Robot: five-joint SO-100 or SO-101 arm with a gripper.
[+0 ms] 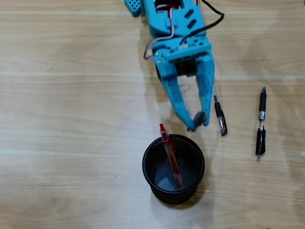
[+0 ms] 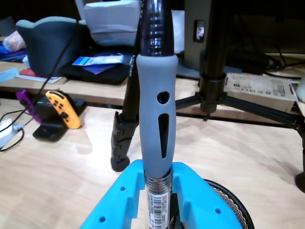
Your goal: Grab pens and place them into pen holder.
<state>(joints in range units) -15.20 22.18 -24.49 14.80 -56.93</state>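
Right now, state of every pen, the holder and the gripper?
gripper: shut on grey and black pen, just above the holder's rim
grey and black pen: held upright between the fingers, not yet in the holder
red pen: in the holder, leaning on the rim
pen holder: upright on the table
clear pen with black cap: lying on the table
black pen: lying on the table

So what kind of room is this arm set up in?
Probably an office or hobby workspace: behind the light wooden table stand a black camera tripod, an orange game controller on a dock, and a grey-blue tub.
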